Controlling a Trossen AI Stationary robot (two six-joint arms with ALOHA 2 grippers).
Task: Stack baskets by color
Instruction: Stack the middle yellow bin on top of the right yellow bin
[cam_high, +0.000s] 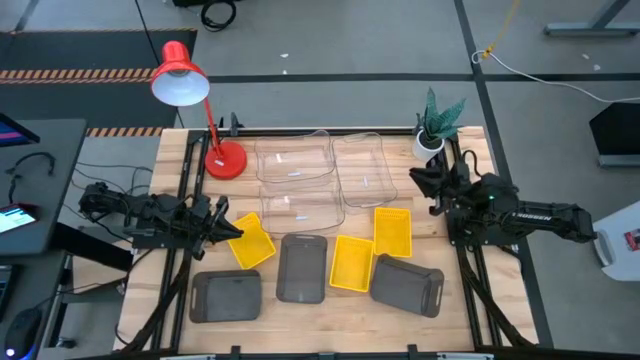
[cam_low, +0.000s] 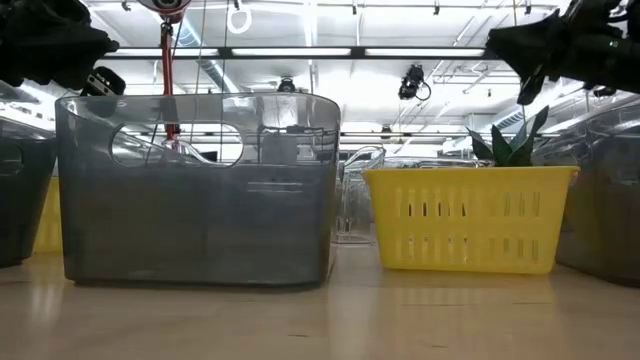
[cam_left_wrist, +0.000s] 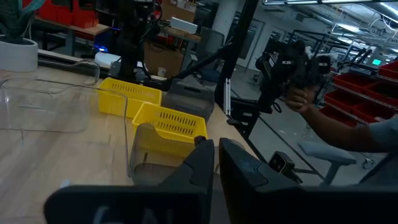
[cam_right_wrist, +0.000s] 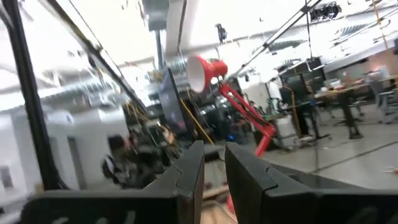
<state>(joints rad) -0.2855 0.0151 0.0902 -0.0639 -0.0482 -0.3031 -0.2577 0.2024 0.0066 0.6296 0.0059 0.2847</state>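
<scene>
The wooden table (cam_high: 320, 320) holds nine baskets, and every one that shows its inside looks empty.

The three clear baskets are the biggest. One clear basket (cam_high: 293, 157) sits at the back near the lamp base. A second clear basket (cam_high: 365, 170) sits just to its right. A third clear basket (cam_high: 303, 207) sits in front of the first one. You can see the wood through them.

Three grey baskets sit along the front. One grey basket (cam_high: 226, 296) lies at the front left. A second grey basket (cam_high: 302, 267) stands in the middle. A third grey basket (cam_high: 408, 285) lies tilted at the front right. They are dark and a bit see-through, with a handle hole at each end.

Three yellow baskets are the smallest. One yellow basket (cam_high: 251, 240) lies turned at an angle, below the left gripper. A second yellow basket (cam_high: 352, 262) sits between two grey ones. A third yellow basket (cam_high: 392, 230) sits behind it, near the clear ones. They have slots in their sides.

No basket is stacked yet.

The left gripper (cam_high: 226, 226) is at the left side of the table. Its tips are in the air well above the angled yellow basket, with the fingers almost shut. It does not have hold of the basket.

The right gripper (cam_high: 427, 182) is up in the air by the right side, near the plant. Its fingers are a little apart and hold nothing.

A red lamp (cam_high: 190, 95) stands at the back left. A small potted plant (cam_high: 437, 125) stands at the back right.

A person's hand (cam_left_wrist: 300, 98) shows far off in the room.
</scene>
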